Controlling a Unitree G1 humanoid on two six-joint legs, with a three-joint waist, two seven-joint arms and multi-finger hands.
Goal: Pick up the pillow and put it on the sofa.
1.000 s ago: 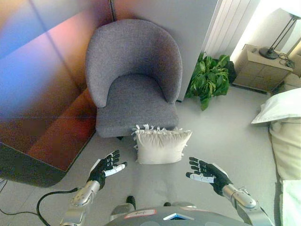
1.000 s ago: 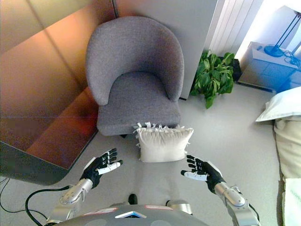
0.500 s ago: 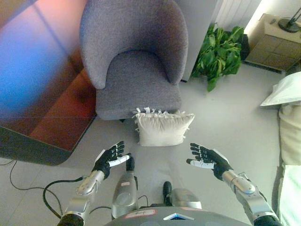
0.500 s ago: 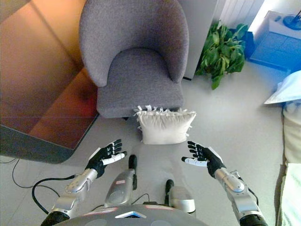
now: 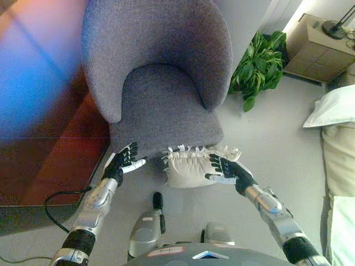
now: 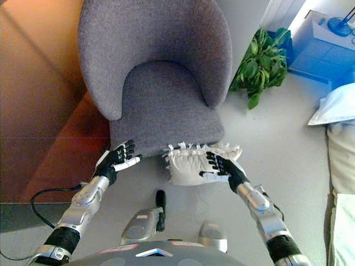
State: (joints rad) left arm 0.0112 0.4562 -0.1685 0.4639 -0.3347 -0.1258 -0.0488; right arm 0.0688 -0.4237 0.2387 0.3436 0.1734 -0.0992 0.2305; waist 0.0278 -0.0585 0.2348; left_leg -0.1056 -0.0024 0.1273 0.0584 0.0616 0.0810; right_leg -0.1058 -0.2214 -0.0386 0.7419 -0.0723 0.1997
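Note:
A cream pillow (image 5: 188,166) with a white fringe stands on the floor, leaning against the front of a grey armchair (image 5: 161,83). It also shows in the right eye view (image 6: 188,165). My right hand (image 5: 224,169) is open, its straight fingers held over the pillow's right side. My left hand (image 5: 125,160) is open at the armchair's front left corner, a short way left of the pillow and not touching it.
A green potted plant (image 5: 260,66) stands right of the armchair. A bedside cabinet (image 5: 321,44) with a lamp is at the far right. White bedding (image 5: 335,111) lies at the right edge. A dark glossy panel (image 5: 39,111) fills the left.
The camera has moved closer to the armchair. Both hands reached forward: the right hand is now over the pillow's right side, the left hand is by the seat's front left corner.

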